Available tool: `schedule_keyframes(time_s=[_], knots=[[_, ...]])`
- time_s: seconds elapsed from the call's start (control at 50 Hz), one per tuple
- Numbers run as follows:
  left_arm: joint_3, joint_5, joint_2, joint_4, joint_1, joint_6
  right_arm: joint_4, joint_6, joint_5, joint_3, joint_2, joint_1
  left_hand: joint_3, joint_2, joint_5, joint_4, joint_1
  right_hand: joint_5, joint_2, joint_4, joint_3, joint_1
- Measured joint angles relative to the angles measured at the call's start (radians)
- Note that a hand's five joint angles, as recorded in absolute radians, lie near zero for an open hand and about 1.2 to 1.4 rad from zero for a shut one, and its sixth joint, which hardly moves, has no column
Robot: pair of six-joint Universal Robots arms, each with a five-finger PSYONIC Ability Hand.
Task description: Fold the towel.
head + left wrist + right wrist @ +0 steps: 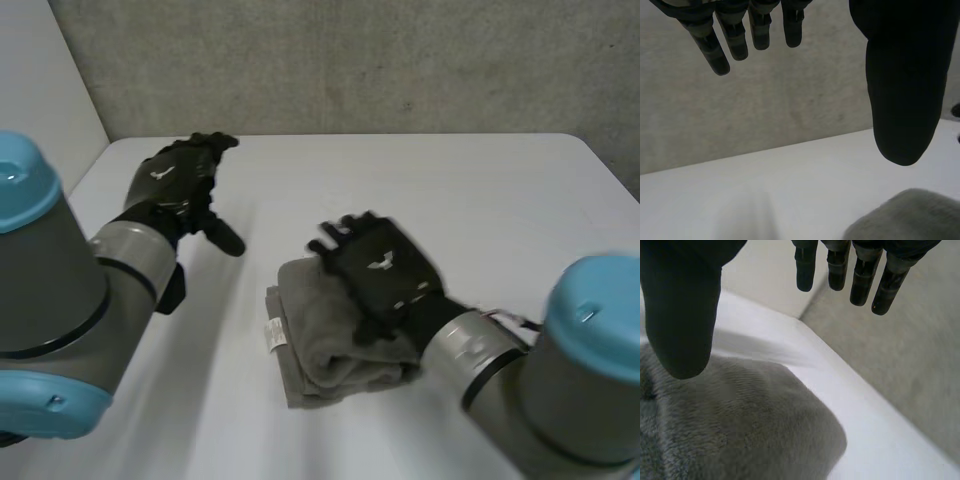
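Observation:
A grey towel (320,345) lies folded into a small thick bundle in the middle of the white table (500,200), a white label showing at its left edge. My right hand (385,268) hovers over the towel's right half with fingers straight and spread, holding nothing; in the right wrist view the towel (730,425) lies under the palm, below the fingertips (860,280). My left hand (180,185) is raised above the table's left part, apart from the towel, open and empty. In the left wrist view a corner of the towel (910,217) shows beneath the thumb (902,90).
A grey wall (350,60) runs behind the table's far edge. A white panel (40,90) stands at the left. Bare tabletop extends right of the towel and behind it.

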Motion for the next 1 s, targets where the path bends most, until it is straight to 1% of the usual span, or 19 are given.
schedule_keyframes(time_s=[0.08, 0.16, 0.24, 0.26, 0.28, 0.32, 0.36, 0.38, 0.4, 0.46, 0.48, 0.56, 0.58, 0.7, 0.74, 0.8, 0.88, 1.0], knots=[[0.101, -0.003, -0.061, -0.053, -0.067, -0.002, 0.133, 0.182, -0.03, -0.006, -0.049, -0.109, 0.0, 0.0, 0.0, 0.0, 0.0, 0.0, 0.0, 0.0, 0.0, 0.0], [0.2, -0.008, -0.137, -0.11, -0.126, -0.004, 0.222, 0.264, -0.087, -0.011, -0.063, -0.199, 0.002, 0.003, 0.0, 0.0, 0.0, 0.0, 0.0, 0.0, 0.0, 0.0], [0.295, -0.021, -0.236, -0.168, -0.174, -0.012, 0.264, 0.297, -0.154, -0.018, -0.061, -0.274, 0.005, 0.005, 0.0, 0.0, 0.0, 0.0, 0.0, 0.0, 0.0, 0.0], [0.295, -0.021, -0.236, -0.168, -0.174, -0.012, 0.264, 0.297, -0.154, -0.018, -0.061, -0.274, 0.005, 0.005, 0.0, 0.0, 0.0, 0.0, 0.0, 0.0, 0.0, 0.0], [0.354, -0.04, -0.31, -0.208, -0.198, -0.022, 0.273, 0.305, -0.187, -0.025, -0.052, -0.306, 0.005, 0.005, 0.0, 0.0, 0.0, 0.0, 0.001, 0.0, 0.0, 0.0], [0.376, -0.05, -0.34, -0.225, -0.204, -0.027, 0.274, 0.308, -0.2, -0.029, -0.046, -0.318, 0.005, 0.005, 0.0, 0.0, 0.0, 0.0, 0.0, 0.0, 0.0, 0.0], [0.45, -0.098, -0.445, -0.293, -0.219, -0.051, 0.274, 0.313, -0.227, -0.048, -0.012, -0.339, 0.005, 0.005, 0.0, 0.0, 0.0, 0.0, 0.0, 0.0, 0.0, 0.0], [0.45, -0.098, -0.445, -0.293, -0.219, -0.051, 0.274, 0.313, -0.227, -0.048, -0.012, -0.339, 0.005, 0.005, 0.0, 0.0, 0.0, 0.0, 0.0, 0.0, 0.0, 0.0], [0.483, -0.129, -0.497, -0.331, -0.223, -0.066, 0.272, 0.312, -0.236, -0.065, 0.019, -0.343, 0.005, 0.005, 0.0, 0.0, 0.0, 0.0, 0.0, 0.0, 0.0, 0.0], [0.516, -0.168, -0.558, -0.379, -0.223, -0.088, 0.27, 0.31, -0.241, -0.09, 0.059, -0.341, 0.004, 0.004, 0.0, 0.0, 0.0, 0.0, 0.0, 0.0, 0.0, 0.0], [0.523, -0.182, -0.579, -0.396, -0.222, -0.097, 0.269, 0.306, -0.242, -0.11, 0.093, -0.338, 0.003, 0.003, 0.0, -0.001, 0.0, 0.0, 0.0, 0.0, 0.0, 0.0], [0.513, -0.204, -0.609, -0.422, -0.215, -0.118, 0.267, 0.293, -0.242, -0.164, 0.178, -0.322, 0.003, 0.003, 0.0, -0.002, 0.0, 0.0, 0.0, 0.0, 0.0, 0.0], [0.494, -0.208, -0.612, -0.426, -0.21, -0.124, 0.266, 0.286, -0.239, -0.189, 0.216, -0.308, 0.003, 0.003, 0.0, -0.002, 0.0, 0.0, 0.0, 0.0, 0.0, 0.0], [0.426, -0.208, -0.6, -0.423, -0.199, -0.129, 0.264, 0.253, -0.224, -0.258, 0.318, -0.243, 0.001, 0.0, 0.0, -0.002, -0.012, 0.0, 0.0, 0.0, 0.0, 0.0], [0.39, -0.206, -0.586, -0.419, -0.196, -0.128, 0.263, 0.219, -0.208, -0.288, 0.365, -0.203, 0.001, -0.004, 0.0, -0.002, -0.019, 0.0, 0.0, 0.0, 0.0, 0.0], [0.368, -0.205, -0.577, -0.413, -0.195, -0.127, 0.262, 0.195, -0.194, -0.299, 0.384, -0.186, 0.001, -0.006, 0.0, -0.002, -0.019, 0.0, 0.0, 0.0, 0.0, 0.0], [0.331, -0.204, -0.558, -0.394, -0.193, -0.123, 0.261, 0.133, -0.144, -0.314, 0.403, -0.158, -0.002, -0.011, 0.0, -0.002, -0.02, 0.0, 0.0, 0.0, 0.0, 0.0], [0.299, -0.203, -0.505, -0.364, -0.182, -0.119, 0.264, 0.03, -0.036, -0.335, 0.378, -0.132, -0.002, -0.011, 0.0, -0.002, -0.021, -0.01, 0.0, 0.0, 0.0, 0.0]])
